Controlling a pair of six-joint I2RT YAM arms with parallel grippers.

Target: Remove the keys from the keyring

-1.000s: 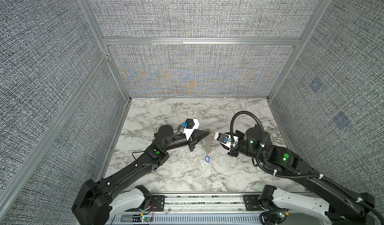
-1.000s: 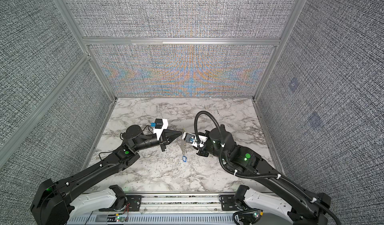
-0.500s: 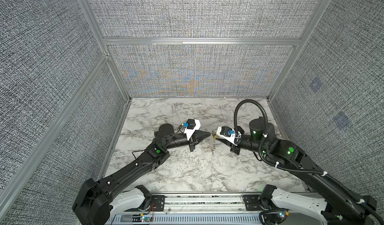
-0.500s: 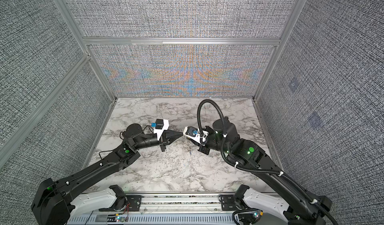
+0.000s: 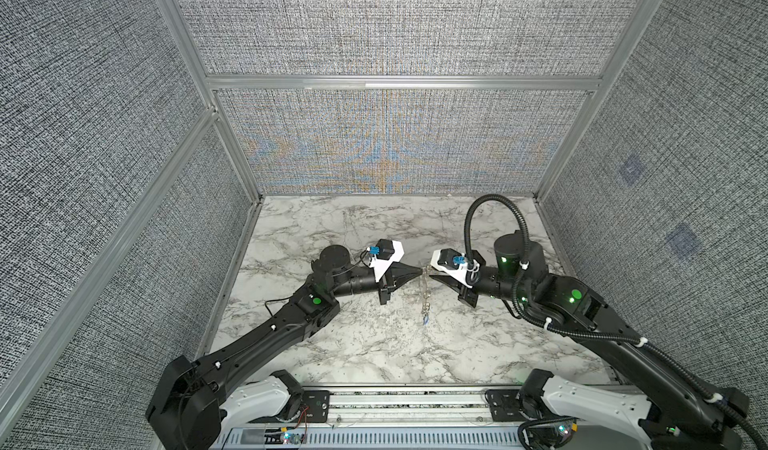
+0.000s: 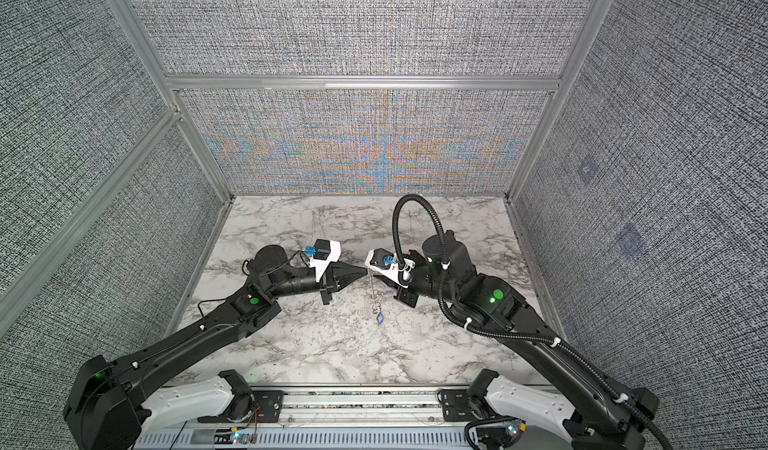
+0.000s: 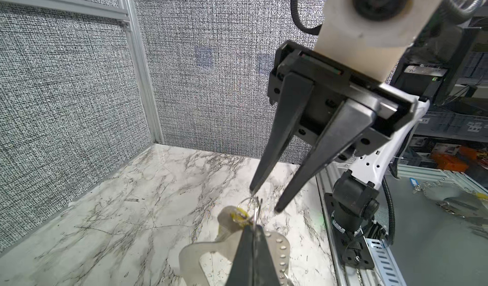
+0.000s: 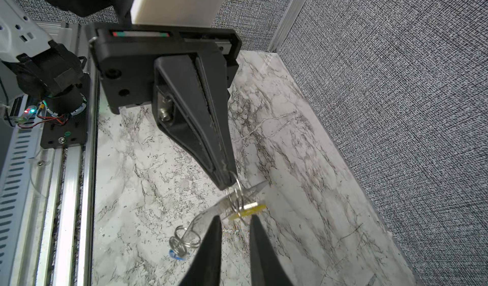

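My left gripper (image 5: 419, 270) is shut on the top of the keyring (image 7: 274, 247), a flat grey loop with bumps along one edge. It hangs above the marble table (image 5: 353, 344) in both top views. A thin wire ring (image 8: 237, 189) sticks out of the left fingertips (image 8: 225, 179), and the yellow key (image 8: 250, 209) hangs from it. The blue key (image 8: 177, 255) dangles at the keyring's lower end (image 6: 379, 320) on small wire rings (image 8: 184, 241). My right gripper (image 8: 233, 220) faces the left one tip to tip. Its jaws are open a narrow gap, and the yellow key (image 7: 240, 216) sits just beyond its tips.
Grey fabric walls with aluminium posts (image 5: 232, 153) enclose the table on three sides. A metal rail (image 5: 395, 398) with both arm bases runs along the front edge. The right arm's black cable hose (image 5: 494, 203) arches above its wrist.
My right gripper has risen slightly and moved in to the left gripper's tip, and its jaws have narrowed. The left gripper has held still with the keyring.
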